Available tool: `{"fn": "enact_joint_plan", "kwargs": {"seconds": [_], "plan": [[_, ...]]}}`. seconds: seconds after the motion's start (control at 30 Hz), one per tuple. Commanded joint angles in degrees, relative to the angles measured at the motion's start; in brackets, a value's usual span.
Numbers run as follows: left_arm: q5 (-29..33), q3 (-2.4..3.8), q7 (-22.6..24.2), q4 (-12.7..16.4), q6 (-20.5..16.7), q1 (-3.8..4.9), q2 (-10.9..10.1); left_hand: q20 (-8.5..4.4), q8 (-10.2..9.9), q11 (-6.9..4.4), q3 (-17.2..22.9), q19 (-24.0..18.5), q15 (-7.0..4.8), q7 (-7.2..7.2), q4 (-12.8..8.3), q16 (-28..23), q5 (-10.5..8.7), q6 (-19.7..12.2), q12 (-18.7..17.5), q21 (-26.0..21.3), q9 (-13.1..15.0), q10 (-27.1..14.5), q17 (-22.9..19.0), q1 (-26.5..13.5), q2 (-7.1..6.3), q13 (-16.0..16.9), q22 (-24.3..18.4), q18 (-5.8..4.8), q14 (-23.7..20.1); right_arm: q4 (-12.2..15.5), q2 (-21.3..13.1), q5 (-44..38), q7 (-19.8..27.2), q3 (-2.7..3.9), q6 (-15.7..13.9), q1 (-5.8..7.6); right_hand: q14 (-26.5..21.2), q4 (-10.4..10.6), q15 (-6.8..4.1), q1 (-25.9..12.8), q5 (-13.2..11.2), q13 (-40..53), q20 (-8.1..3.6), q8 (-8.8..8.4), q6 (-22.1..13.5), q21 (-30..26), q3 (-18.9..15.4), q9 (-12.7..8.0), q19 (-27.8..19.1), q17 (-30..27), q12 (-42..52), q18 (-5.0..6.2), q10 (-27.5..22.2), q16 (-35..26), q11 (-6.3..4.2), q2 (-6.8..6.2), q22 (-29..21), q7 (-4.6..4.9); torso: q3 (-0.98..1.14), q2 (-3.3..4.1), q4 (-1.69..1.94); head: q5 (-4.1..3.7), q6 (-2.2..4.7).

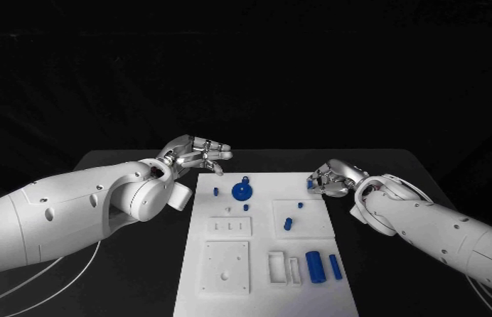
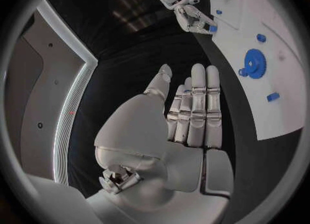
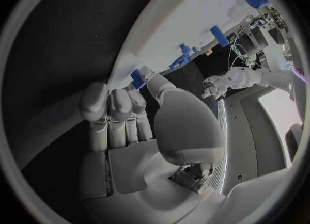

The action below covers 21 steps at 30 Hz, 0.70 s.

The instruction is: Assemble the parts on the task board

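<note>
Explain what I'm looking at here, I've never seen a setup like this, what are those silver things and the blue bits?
It is a robot with two white arms ending in silver hands. One picture looks down from its head; the round ones come from cameras at each wrist. On the black table lies a white task board with small blue parts, among them a blue gear. The left hand hovers past the board's far corner, fingers apart, holding nothing. The right hand is at the board's edge, and its fingertips seem to pinch a small blue part.
</note>
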Motion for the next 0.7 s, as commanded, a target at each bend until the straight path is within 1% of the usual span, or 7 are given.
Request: {"fn": "enact_joint_plan", "kwargs": {"seconds": [0.03, 0.13, 0.23, 0.47, 0.57, 0.63, 0.7], "plan": [[-1.56, 0.05, -1.42, 0.48, 2.01, 0.06, -0.16, -0.39, 0.03, -0.61, -0.21, 0.17, -0.49, -0.56, 0.75, 1.85, 0.12, 0.19, -0.09, 1.6, 0.05, 2.02, 1.08, -0.77, 0.8, 0.11, 1.19, 0.53, 0.41, 1.49, -0.78, -0.27, -1.72, 0.03, -1.95, 0.26, -0.11, -0.21, -0.39, 0.05, 0.18, 0.11, -0.27, 0.22, -0.02, 0.34, 1.44, 0.13, 0.09, 0.13, -0.03, -0.67, -0.19, 0.21, -0.3, 0.21, 7.01, 0.27, -0.04, -0.25, -0.09, -0.11, 0.22], [-3.5, 0.08, -3.01, 0.87, 3.29, 0.1, -0.35, -0.86, 0.09, -1.75, -0.51, -0.14, -1.06, -1.05, 1.43, 3.57, -0.08, 1.04, 0.38, 2.7, 0.1, 5.58, 2.07, -1.18, 1.01, 0.28, 2.13, 0.21, 0.33, 3.25, -1.46, -0.75, -2.79, 0.05, -2.28, 0.83, -0.05, -0.39, -0.37, -0.21, 0.86, 0.18, -0.27, 0.21, -0.02, 0.45, 2.44, 0.13, 0.09, 0.25, 0.01, -0.63, -0.11, 0.29, -0.33, -0.04, 7.02, 0.26, 0.0, -0.49, -0.22, -0.03, 0.31], [-5.58, 0.1, -5.3, 0.87, 4.97, 0.28, -0.26, -1.79, 0.07, -3.12, -1.07, 0.28, -2.04, -1.61, 2.19, 6.34, -0.28, 1.86, 1.24, 4.12, 0.09, 9.71, 3.88, -1.69, 0.85, 0.63, 3.2, -0.3, 1.26, 5.48, -2.02, -1.47, -4.32, 0.09, -2.26, 1.38, -0.06, -0.22, -0.36, -0.57, -0.78, 0.19, -0.23, 0.2, -0.22, 0.44, 3.16, 0.11, 0.06, 0.34, -0.06, -0.56, -0.08, 0.28, -0.32, -0.08, 6.99, 0.31, 0.09, -0.88, -0.34, 0.1, 0.28], [-10.73, 0.11, -14.26, -0.58, 8.58, 1.68, 1.4, -4.79, 0.07, -5.78, -2.14, 2.46, -4.8, -3.12, 4.36, 19.33, -0.9, 4.48, 6.69, 11.69, 0.23, 16.52, 12.54, -3.48, 0.61, 4.23, 8.72, -1.11, 3.04, 11.7, -2.43, -4.24, -8.88, 0.16, -1.09, 2.1, -0.01, 0.83, -0.32, -0.92, -3.03, 0.27, -0.16, 0.21, -0.45, 0.26, 3.42, 0.1, 0.09, 0.47, -0.05, -0.43, 0.01, 0.3, -0.33, -0.42, 6.93, 0.25, 0.33, -2.07, -0.39, 0.44, 0.05], [-12.13, 0.1, -18.26, -1.22, 8.44, 2.15, 2.48, -5.67, 0.04, -6.54, -2.4, 2.22, -5.67, -3.52, 5.45, 24.24, -1.33, 4.86, 11.48, 16.01, 0.22, 16.86, 15.62, -4.56, 0.56, 8.11, 12.2, -0.9, 3.5, 13.59, -2.03, -5.39, -10.79, 0.17, -0.66, 2.24, -0.01, 1.42, -0.31, -0.8, -3.93, 0.28, -0.13, 0.21, -0.49, 0.19, 3.61, 0.1, 0.12, 0.46, -0.08, -0.41, 0.01, 0.25, -0.33, -0.63, 6.92, 0.24, 0.38, -2.38, -0.4, 0.62, 0.01], [-12.71, 0.1, -20.75, -1.86, 8.28, 2.38, 3.58, -5.79, 0.05, -6.6, -3.43, 2.39, -5.73, -3.64, 7.0, 25.04, -2.82, 4.65, 12.94, 16.82, 0.23, 17.2, 16.11, -7.13, -0.61, 9.21, 12.95, -0.76, 3.9, 14.81, -1.63, -6.19, -12.13, 0.17, -0.51, 2.31, 0.0, 1.71, -0.33, -0.56, -4.53, 0.29, -0.14, 0.22, -0.43, 0.14, 4.16, 0.11, 0.15, 0.51, -0.11, -0.38, 0.01, 0.25, -0.34, -0.72, 6.92, 0.26, 0.37, -2.58, -0.34, 0.88, -0.21], [-13.04, 0.07, -22.7, -2.41, 8.09, 2.52, 4.69, -5.95, 0.12, -6.79, -2.96, 2.43, -5.92, -3.88, 8.15, 25.68, -2.87, 5.14, 14.34, 17.52, 0.32, 17.03, 16.68, -8.25, -1.38, 10.38, 13.82, -0.6, 4.24, 15.88, -1.26, -6.88, -13.37, 0.16, -0.45, 2.35, 0.0, 1.71, -0.33, -0.56, -4.53, 0.29, -0.14, 0.22, -0.43, 0.14, 4.16, 0.11, 0.15, 0.51, -0.11, -0.38, 0.01, 0.25, -0.34, -0.72, 6.92, 0.26, 0.35, -2.7, -0.22, 0.96, -0.29]]}}
